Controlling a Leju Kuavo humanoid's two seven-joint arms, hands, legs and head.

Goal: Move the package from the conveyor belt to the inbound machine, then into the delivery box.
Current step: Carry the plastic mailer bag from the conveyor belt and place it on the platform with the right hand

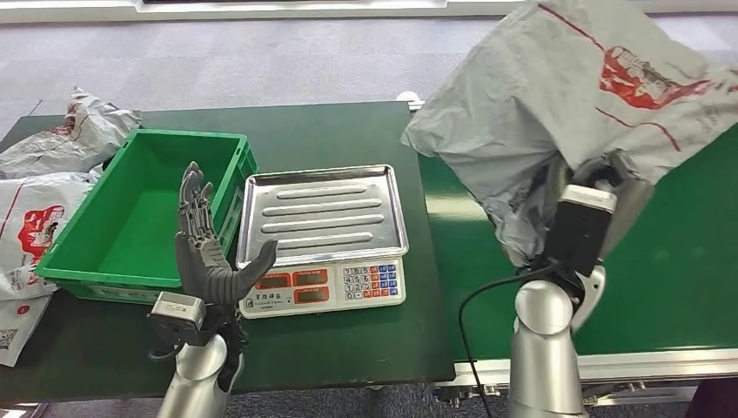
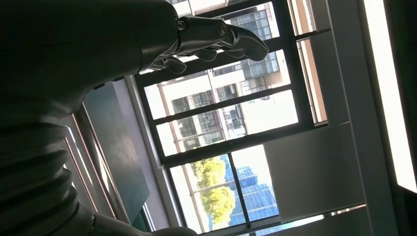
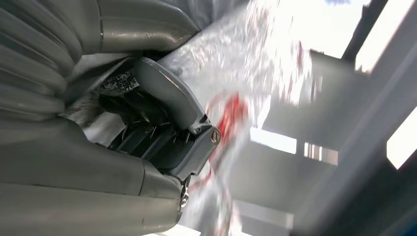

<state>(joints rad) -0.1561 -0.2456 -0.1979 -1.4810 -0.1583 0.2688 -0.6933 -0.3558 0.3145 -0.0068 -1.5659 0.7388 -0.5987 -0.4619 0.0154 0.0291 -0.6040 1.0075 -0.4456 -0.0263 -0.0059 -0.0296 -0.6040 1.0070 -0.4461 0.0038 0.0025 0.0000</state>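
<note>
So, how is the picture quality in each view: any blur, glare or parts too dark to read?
Head view: sharp and evenly lit; the scale tray shows only mild sheen. Left wrist view: strongly backlit by bright windows, so the left hand is nearly a silhouette. Right wrist view: the package is smeared with blur and overexposed near the top; the right hand is sharper.

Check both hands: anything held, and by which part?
The right hand holds the grey package up from its underside, above the conveyor belt. The left hand holds nothing, fingers apart, near the scale.
</note>
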